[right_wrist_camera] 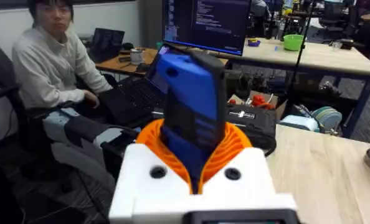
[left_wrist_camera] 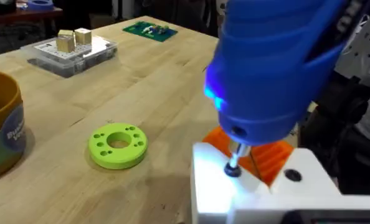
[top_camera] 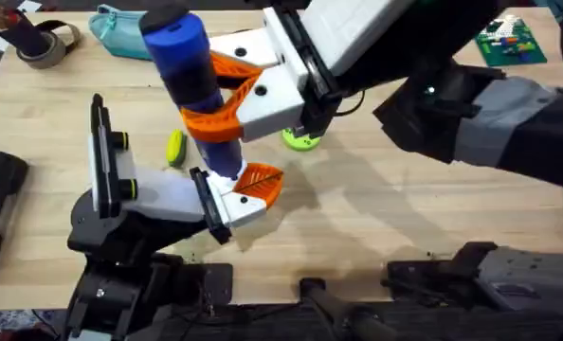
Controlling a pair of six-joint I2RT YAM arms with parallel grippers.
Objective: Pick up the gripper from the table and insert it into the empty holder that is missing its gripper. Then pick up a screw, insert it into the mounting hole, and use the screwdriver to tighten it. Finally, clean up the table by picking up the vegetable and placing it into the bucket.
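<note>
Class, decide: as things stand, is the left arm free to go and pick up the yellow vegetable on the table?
Probably not yet. The vegetable lies in the open on the table, close by, but the left gripper is under the screwdriver, whose tip sits on its mount, so moving off would break up the screwing.

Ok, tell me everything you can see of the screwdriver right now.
The screwdriver is a thick bright-blue plastic cylinder with a darker middle band, held roughly upright in the right gripper between its orange ribbed pads. Its narrow metal tip points down into the white holder, beside the orange gripper finger. A blue light glows near its lower end.
</note>
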